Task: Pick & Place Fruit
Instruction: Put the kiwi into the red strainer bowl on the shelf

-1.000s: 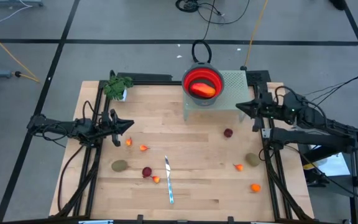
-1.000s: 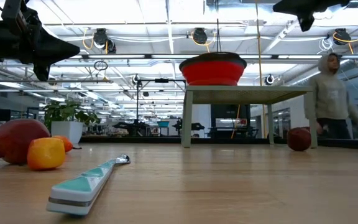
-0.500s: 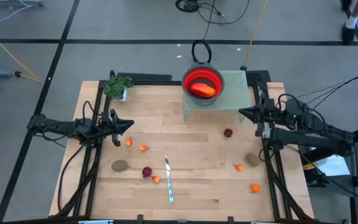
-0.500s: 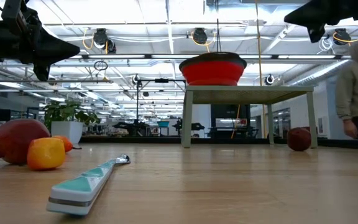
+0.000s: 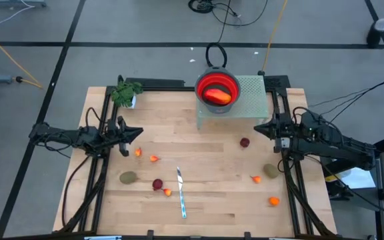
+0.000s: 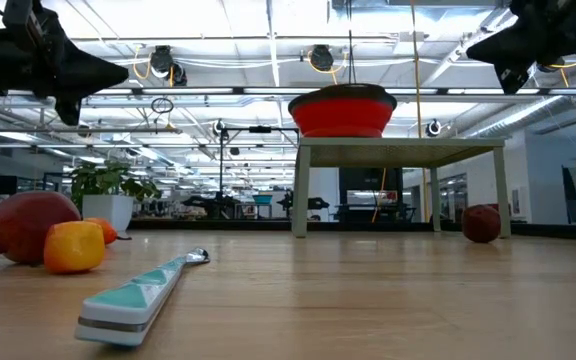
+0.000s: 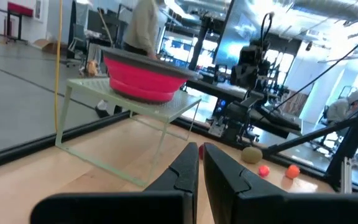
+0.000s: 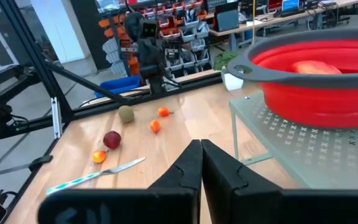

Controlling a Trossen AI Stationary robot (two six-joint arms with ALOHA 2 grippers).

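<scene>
Small toy fruit lies scattered on the wooden table: a dark red ball [image 5: 245, 142], a kiwi-like oval [image 5: 271, 171] and orange bits [image 5: 274, 200] on the right. On the left lie another oval [image 5: 128, 177], a dark red ball [image 5: 157, 184] and orange bits [image 5: 154, 159]. A longer orange-red piece [image 5: 217, 96] lies in the red bowl [image 5: 218, 83]. My left gripper [image 5: 139, 133] hangs slightly open above the table's left side, holding nothing. My right gripper [image 5: 257, 128] is shut, and empty too, raised over the right side near the stand, pointing toward the table's middle.
The bowl stands on a pale green mesh stand [image 5: 249, 100] at the far middle. A slim knife [image 5: 181, 193] lies near the table's front middle. A green plant [image 5: 125, 92] stands at the far left corner. Black frame rails [image 5: 292, 193] run along both sides.
My right gripper, still shut, has sunk and drawn a little toward the table's near edge beside the stand. A person seen beyond the table's right has walked out of the low view.
</scene>
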